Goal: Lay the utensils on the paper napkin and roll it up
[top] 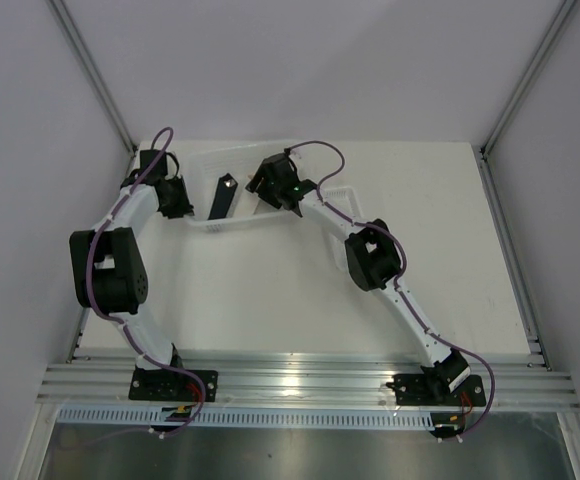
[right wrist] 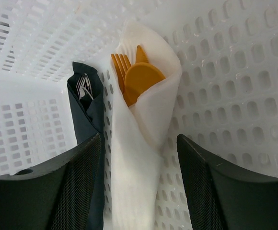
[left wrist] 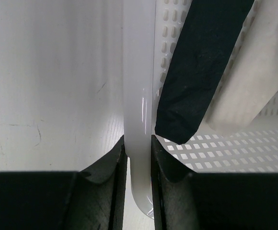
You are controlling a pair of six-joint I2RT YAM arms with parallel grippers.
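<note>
left arm reaches to the far left corner of the tabletop [top: 270, 300]; the left gripper [left wrist: 139, 143] is pressed together on the upright rim of the white slotted basket [left wrist: 139, 72], one finger [left wrist: 105, 167] outside the wall and the other inside, both touching the rim. inside the basket, just right of the clamped rim, a dark roll [left wrist: 201, 67] leans against the perforated wall; the right wrist view shows metal cutlery tips at its open top. immediately right of the dark roll and alongside it lies the paper napkin [right wrist: 144, 143], already rolled into a cone and resting against the slotted floor of the basket. the utensils [right wrist: 139, 76] sit inside the roll, with the orange fork tines, spoon bowl and knife tip showing at its open upper end. the right gripper [right wrist: 139, 139] is inside the basket, spread, with the napkin roll between its fingers; the right-hand finger [right wrist: 211, 182] stands clear of the paper, and contact on the other side cannot be determined
</note>
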